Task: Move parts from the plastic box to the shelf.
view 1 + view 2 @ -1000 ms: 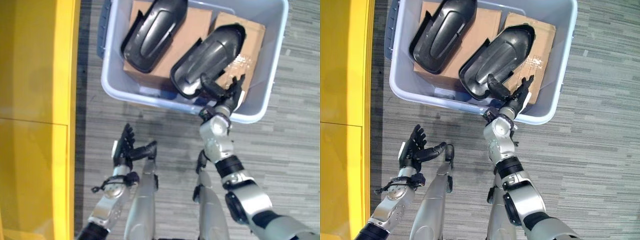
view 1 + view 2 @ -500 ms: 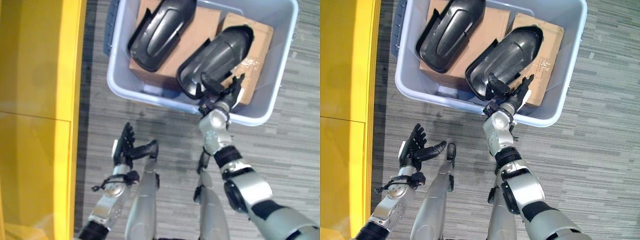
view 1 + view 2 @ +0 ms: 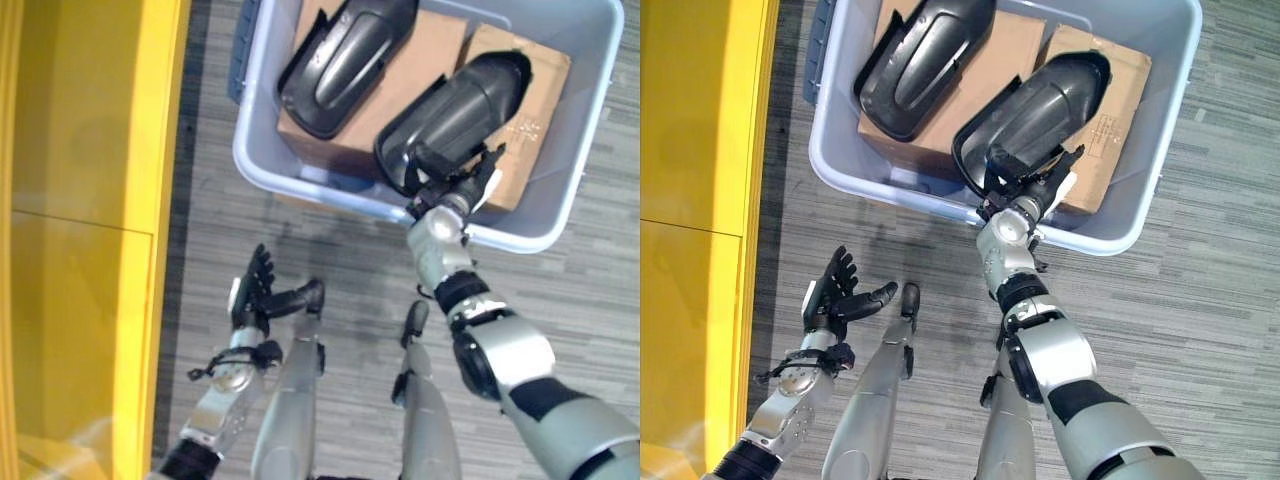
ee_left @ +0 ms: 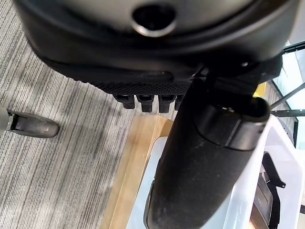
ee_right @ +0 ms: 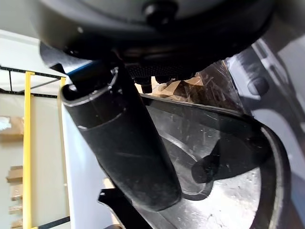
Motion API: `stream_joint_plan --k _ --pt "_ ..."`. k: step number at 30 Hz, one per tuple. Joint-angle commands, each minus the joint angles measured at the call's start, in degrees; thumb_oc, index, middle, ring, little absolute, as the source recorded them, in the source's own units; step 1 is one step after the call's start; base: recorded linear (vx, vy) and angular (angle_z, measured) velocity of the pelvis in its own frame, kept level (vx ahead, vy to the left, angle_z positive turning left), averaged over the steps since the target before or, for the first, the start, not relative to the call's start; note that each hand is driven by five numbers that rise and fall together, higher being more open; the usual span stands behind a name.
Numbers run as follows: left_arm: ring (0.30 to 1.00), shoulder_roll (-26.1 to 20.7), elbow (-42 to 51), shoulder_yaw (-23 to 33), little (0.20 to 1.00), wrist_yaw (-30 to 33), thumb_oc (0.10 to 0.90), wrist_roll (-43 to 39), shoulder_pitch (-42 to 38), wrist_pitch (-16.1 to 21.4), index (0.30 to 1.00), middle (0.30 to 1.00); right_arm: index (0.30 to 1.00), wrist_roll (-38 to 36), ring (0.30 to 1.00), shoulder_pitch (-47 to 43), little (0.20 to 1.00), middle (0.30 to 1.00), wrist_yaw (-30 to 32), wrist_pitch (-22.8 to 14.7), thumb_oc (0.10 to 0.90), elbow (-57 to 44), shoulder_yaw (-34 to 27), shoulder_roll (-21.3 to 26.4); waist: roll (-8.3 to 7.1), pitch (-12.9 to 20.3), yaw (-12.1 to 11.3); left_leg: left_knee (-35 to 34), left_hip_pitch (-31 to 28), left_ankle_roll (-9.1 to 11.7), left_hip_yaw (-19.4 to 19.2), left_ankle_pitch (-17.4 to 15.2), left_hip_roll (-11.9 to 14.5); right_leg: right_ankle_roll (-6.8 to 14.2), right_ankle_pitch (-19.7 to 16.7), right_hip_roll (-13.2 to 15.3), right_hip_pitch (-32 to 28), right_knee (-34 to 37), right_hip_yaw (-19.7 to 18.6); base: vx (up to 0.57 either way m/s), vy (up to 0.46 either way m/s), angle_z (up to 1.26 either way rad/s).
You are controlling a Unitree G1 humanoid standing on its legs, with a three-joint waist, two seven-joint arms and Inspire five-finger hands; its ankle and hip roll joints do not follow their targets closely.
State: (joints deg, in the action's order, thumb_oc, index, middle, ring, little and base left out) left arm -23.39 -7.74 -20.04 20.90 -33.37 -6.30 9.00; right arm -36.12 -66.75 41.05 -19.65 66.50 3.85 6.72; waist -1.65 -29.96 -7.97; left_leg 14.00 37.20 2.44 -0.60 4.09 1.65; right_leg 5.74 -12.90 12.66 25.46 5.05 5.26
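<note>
Pale blue-grey plastic forms the box point(image 3: 262, 170) that sits on a brown carton on the grey striped floor point(image 3: 560, 290) in the upper part of both eye views. Inside it lie two brown cardboard cartons, one in the upper middle point(image 3: 425, 60) and one toward the upper right point(image 3: 535, 110), and each carries a glossy black moulded part. The first black part point(image 3: 345, 60) rests on the middle carton, well apart from either hand. The second black part point(image 3: 455, 115) lies tilted across both cartons, its lower end near the box's near wall.

At right of centre, the right hand point(image 3: 455, 185) reaches over the near wall of the box to that lower end of the second part. Its fingers point(image 3: 490, 165) are spread and fairly straight, beside and over the part's edge. In the right wrist view the thumb point(image 5: 119, 148) stands out straight in front of the part's shiny hollow point(image 5: 224, 191), and nothing is clasped; whether the fingertips touch the part cannot be told.

In the lower left of the eye views, the left hand point(image 3: 250, 300) hangs over the floor, well apart from the box, fingers point(image 3: 840, 270) straight and fanned, holding nothing. Yellow shelf panels point(image 3: 80, 200) run down the left edge.
</note>
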Motion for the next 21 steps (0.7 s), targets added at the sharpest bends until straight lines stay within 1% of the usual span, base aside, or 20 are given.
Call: stream_joint_plan --k 1,2,3,4,5,6,7,8,9,10,15,21 --pt "1.000 0.7 4.4 -1.9 1.000 -0.6 0.900 0.9 -1.7 4.7 1.000 1.000 1.000 -7.8 1.000 3.5 1.000 1.000 -5.6 6.2 0.900 7.0 -2.0 2.0 5.84 0.2 -2.3 -1.0 -1.7 -1.5 1.0 -3.7 -1.2 3.0 8.3 0.6 -3.4 -6.0 -0.4 0.01 0.012 0.08" --pt "1.000 0.7 4.3 -2.0 1.000 -0.6 0.900 0.9 -1.7 4.7 1.000 1.000 1.000 -7.8 1.000 3.5 1.000 1.000 -5.8 6.2 0.900 7.1 -2.0 2.0 5.87 0.2 -2.3 -1.0 -1.7 -1.5 1.1 -3.7 -1.3 3.0 8.3 0.6 -3.4 -6.0 -0.4 0.01 0.012 0.09" --pt "1.000 0.9 4.1 -2.1 1.000 -0.9 0.900 0.8 -1.9 4.7 1.000 1.000 0.764 -9.1 0.764 3.5 0.764 0.764 -7.0 6.9 0.731 8.2 -2.4 2.1 6.14 0.2 -2.7 -0.8 -1.7 -1.5 1.1 -3.8 -1.4 3.0 8.4 0.7 -3.6 -5.9 -0.2 0.01 0.014 0.10" --pt "1.000 0.8 4.1 -2.0 1.000 -1.1 0.900 0.7 -2.1 4.6 1.000 1.000 0.643 -9.4 0.643 3.6 0.643 0.643 -7.7 7.5 0.645 8.7 -2.3 2.2 6.21 0.2 -2.9 -0.8 -1.6 -1.5 1.2 -3.8 -1.5 3.1 8.5 0.7 -3.7 -5.9 -0.2 0.01 0.014 0.08" --pt "1.000 0.9 4.1 -2.1 1.000 -1.1 0.900 0.7 -2.1 4.7 1.000 1.000 0.487 -9.4 0.487 3.6 0.487 0.487 -7.9 7.5 0.533 8.9 -2.3 2.3 6.25 0.2 -2.9 -0.7 -1.6 -1.5 1.2 -3.8 -1.5 3.1 8.5 0.8 -3.7 -5.9 -0.1 0.01 0.012 0.07" --pt "1.000 0.8 3.6 -2.0 1.000 -1.8 0.900 0.9 -2.3 4.5 1.000 1.000 0.300 -11.0 0.300 4.2 0.300 0.300 -10.4 8.7 0.400 10.0 -2.1 2.4 6.40 0.2 -3.2 -0.6 -1.8 -1.5 1.2 -4.1 -1.6 3.2 8.5 0.8 -4.1 -5.7 0.0 0.03 0.005 0.05" --pt "1.000 0.9 3.5 -2.0 1.000 -2.1 0.900 1.0 -2.3 4.3 1.000 1.000 0.300 -14.0 0.300 4.5 0.300 0.300 -11.2 8.5 0.400 10.5 -3.1 2.3 6.40 0.2 -3.3 -0.4 -1.9 -1.5 1.3 -4.5 -1.6 3.2 8.8 0.8 -4.4 -5.7 0.1 0.03 0.004 0.04" --pt "1.000 0.9 3.5 -2.0 1.000 -2.1 0.900 1.0 -2.3 4.3 1.000 1.000 0.300 -14.0 0.300 4.5 0.300 0.300 -11.2 8.5 0.400 10.5 -3.1 2.3 6.40 0.2 -3.3 -0.4 -1.9 -1.5 1.3 -4.5 -1.6 3.2 8.8 0.8 -4.4 -5.7 0.1 0.03 -0.002 0.03" --pt "1.000 0.9 3.0 -1.9 1.000 -2.8 0.900 0.8 -2.2 3.9 1.000 1.000 0.300 -19.4 0.300 5.3 0.300 0.300 -12.8 7.8 0.400 10.8 -5.0 2.3 6.28 0.4 -3.3 -0.2 -1.8 -1.5 1.4 -4.7 -1.7 3.2 8.9 0.9 -4.7 -5.5 0.3 0.00 0.000 0.00" --pt "1.000 0.9 3.1 -1.8 1.000 -2.9 0.900 0.6 -2.2 3.8 1.000 1.000 0.300 -20.2 0.300 5.6 0.300 0.300 -13.0 7.4 0.400 10.8 -5.2 2.3 6.23 0.6 -3.3 -0.4 -1.7 -1.6 1.4 -4.3 -1.8 3.2 8.7 1.0 -4.5 -5.4 0.3 0.00 0.000 0.00" --pt "1.000 0.8 3.3 -2.1 1.000 -4.0 0.900 -0.5 -1.3 2.8 1.000 1.000 0.300 -25.7 0.300 7.6 0.300 0.300 -14.9 6.4 0.400 11.1 -6.9 1.3 6.14 1.2 -3.5 -0.4 -1.9 -1.7 1.5 -4.3 -1.8 3.3 8.7 1.1 -4.8 -5.2 0.3 0.00 0.000 0.00" --pt "1.000 0.8 3.2 -2.2 1.000 -4.3 0.900 -1.9 -1.1 2.4 1.000 1.000 0.300 -29.1 0.300 8.3 0.300 0.300 -15.6 5.1 0.400 9.9 -7.9 1.2 6.01 1.5 -3.4 -0.5 -2.5 -1.8 1.2 -4.4 -1.7 3.2 8.7 1.1 -5.0 -5.3 0.1 0.00 0.000 0.00"
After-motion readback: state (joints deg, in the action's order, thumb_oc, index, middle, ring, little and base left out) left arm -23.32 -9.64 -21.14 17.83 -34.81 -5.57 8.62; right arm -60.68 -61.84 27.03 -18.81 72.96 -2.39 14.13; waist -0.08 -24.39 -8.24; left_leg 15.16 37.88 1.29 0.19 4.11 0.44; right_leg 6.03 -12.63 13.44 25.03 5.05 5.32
